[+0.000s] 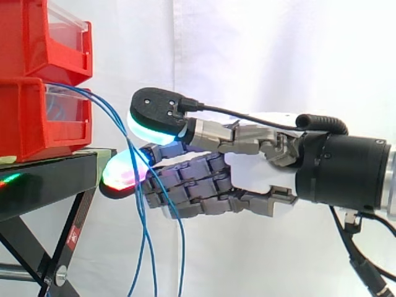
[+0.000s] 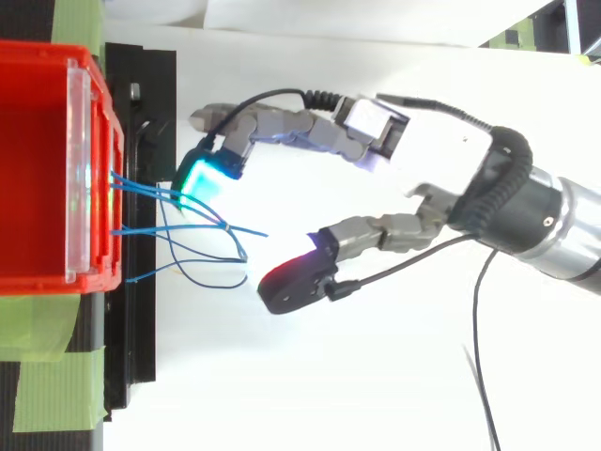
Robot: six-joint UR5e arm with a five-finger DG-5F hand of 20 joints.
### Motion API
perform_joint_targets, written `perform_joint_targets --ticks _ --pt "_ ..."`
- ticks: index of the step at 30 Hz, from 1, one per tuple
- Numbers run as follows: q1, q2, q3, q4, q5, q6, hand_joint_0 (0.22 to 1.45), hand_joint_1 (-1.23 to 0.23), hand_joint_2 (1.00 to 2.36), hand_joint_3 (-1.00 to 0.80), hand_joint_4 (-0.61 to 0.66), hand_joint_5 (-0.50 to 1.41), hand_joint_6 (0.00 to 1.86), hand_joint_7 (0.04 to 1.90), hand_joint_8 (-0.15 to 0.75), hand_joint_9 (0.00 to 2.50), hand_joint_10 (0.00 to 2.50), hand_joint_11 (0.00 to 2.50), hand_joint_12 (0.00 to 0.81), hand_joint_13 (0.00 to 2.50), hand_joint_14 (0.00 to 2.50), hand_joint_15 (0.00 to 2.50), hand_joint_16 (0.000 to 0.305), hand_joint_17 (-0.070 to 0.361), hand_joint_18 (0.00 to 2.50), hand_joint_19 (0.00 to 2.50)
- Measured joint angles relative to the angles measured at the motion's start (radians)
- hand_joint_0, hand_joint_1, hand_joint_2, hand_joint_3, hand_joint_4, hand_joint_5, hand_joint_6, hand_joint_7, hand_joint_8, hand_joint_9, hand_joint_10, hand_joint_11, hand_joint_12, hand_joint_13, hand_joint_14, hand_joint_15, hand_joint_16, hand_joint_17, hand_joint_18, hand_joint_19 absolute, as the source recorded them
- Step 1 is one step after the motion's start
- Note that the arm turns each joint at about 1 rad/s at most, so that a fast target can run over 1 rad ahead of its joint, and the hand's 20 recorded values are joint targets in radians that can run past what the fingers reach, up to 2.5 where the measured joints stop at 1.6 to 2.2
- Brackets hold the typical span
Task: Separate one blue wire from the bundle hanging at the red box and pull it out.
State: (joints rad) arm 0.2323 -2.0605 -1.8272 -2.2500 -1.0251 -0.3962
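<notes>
Blue wires spill from the front of the lower red box and hang past the edge of the black stand. That leaves them free in the air, where fingers can get round them. From the side, the hand reaches in level from the right. One pad is held high above the strands and another sits low by the stand's edge, so the bundle drops through the gap between them; the other fingers curl behind the wires. The hand is spread wide and I see no strand pinched in it. From above, the wires fan out from the red box. A cyan fingertip lies over the upper strands close to the box, seemingly to part one off. The dark pad sits just beside the loose ends, apart from them.
</notes>
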Motion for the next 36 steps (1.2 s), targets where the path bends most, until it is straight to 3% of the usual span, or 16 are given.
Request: perform_joint_targets --ticks 9,36 --pt "0.004 -0.015 0.009 0.044 0.004 0.015 0.49 -0.63 1.00 -0.50 0.38 -0.16 0.50 0.97 0.341 0.37 0.00 0.08 0.424 0.31 0.01 0.20 0.067 0.151 0.20 0.16" --pt "0.005 -0.015 0.023 0.026 0.035 -0.014 0.54 -0.70 1.00 -0.49 0.35 -0.13 0.50 1.14 0.331 0.40 0.00 0.11 0.412 0.37 0.01 0.23 0.063 0.142 0.29 0.20"
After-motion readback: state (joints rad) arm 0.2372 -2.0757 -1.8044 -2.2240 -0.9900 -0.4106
